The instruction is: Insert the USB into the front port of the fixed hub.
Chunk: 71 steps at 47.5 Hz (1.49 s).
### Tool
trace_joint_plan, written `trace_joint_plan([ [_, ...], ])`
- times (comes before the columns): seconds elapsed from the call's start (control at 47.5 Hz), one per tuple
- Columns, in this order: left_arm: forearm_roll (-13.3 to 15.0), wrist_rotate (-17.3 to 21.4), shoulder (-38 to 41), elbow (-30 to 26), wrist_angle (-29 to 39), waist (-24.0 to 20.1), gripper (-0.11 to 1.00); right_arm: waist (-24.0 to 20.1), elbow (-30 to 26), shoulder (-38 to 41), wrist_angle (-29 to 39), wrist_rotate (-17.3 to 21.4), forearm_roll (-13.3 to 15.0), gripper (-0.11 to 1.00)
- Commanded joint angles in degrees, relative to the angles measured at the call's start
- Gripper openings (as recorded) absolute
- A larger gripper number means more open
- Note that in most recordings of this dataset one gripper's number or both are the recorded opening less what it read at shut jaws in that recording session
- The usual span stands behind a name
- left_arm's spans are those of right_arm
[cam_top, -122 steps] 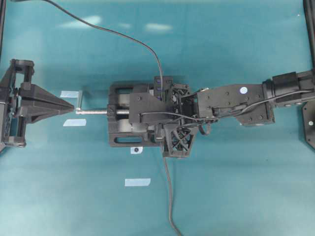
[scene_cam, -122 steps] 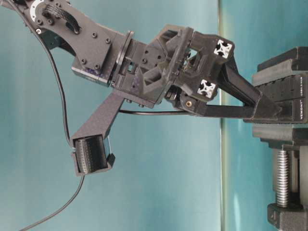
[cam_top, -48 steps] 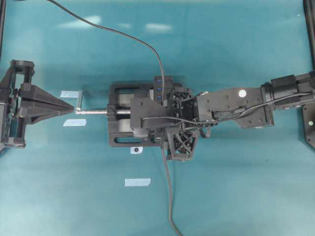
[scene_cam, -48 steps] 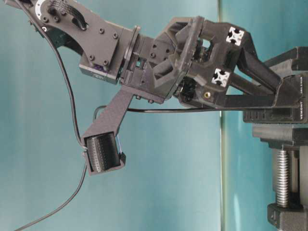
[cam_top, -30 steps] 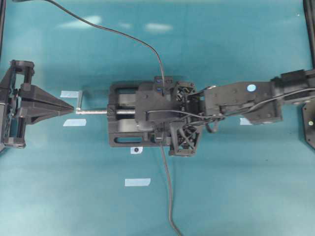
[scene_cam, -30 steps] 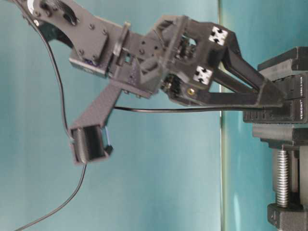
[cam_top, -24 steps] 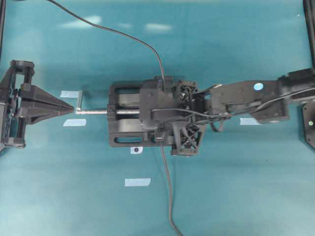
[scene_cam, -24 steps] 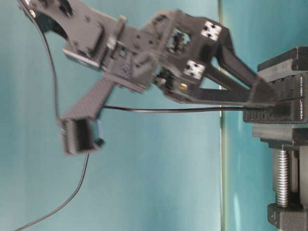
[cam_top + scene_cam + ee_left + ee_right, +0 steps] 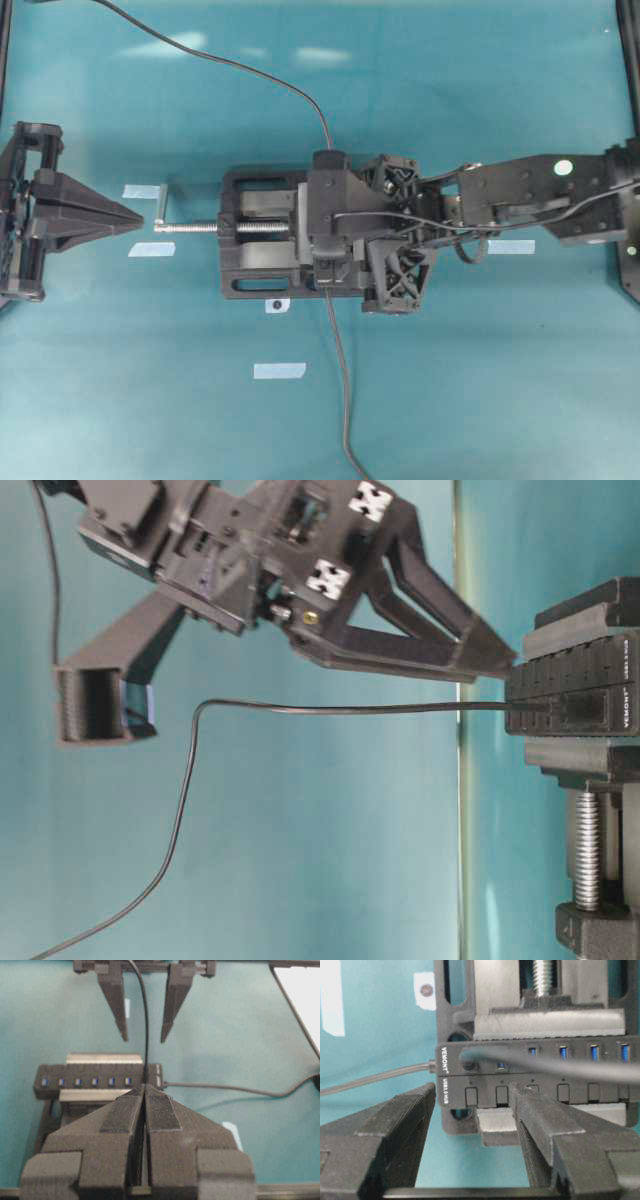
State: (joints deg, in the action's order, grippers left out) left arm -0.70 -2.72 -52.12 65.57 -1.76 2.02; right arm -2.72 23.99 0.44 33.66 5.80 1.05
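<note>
Overhead: the right gripper (image 9: 322, 222) sits above the black vise (image 9: 262, 240), its thin dark-grey cable (image 9: 343, 400) trailing away. Table level: the small dark USB plug (image 9: 532, 709) is seated in the long black hub (image 9: 575, 695); jaws spread, holding nothing. Left wrist: the left gripper (image 9: 145, 1091) is pressed together, empty. Right wrist: plug occupies the end port. Judgement: insertion appears complete; next, withdraw clear without snagging cable.

Robotics lab, teal tabletop (image 9: 450, 400), tape markers (image 9: 279, 371), bench vise (image 9: 255, 235)
</note>
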Motion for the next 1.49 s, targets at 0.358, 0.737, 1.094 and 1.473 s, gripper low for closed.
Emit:
trace_joint_plan([
  [0.358,-0.1,0.0,-0.3,-0.4,-0.3,-0.2,0.00,-0.3,1.4,-5.9,-2.3,0.6,-0.3,0.66],
  [0.737,-0.1,0.0,-0.9,-0.3,-0.2,-0.3,0.00,-0.3,8.3,-10.9,-10.7,3.6,-0.4,0.66],
  [1.094,-0.1,-0.2,-1.8,-0.1,-0.2,-0.3,0.00,-0.4,10.5,-11.2,-16.0,4.8,-0.4,0.66],
  [1.473,-0.1,-0.1,-2.4,0.0,-0.1,-0.3,0.00,-0.4,11.7,-11.1,-17.6,4.9,-0.4,0.66],
])
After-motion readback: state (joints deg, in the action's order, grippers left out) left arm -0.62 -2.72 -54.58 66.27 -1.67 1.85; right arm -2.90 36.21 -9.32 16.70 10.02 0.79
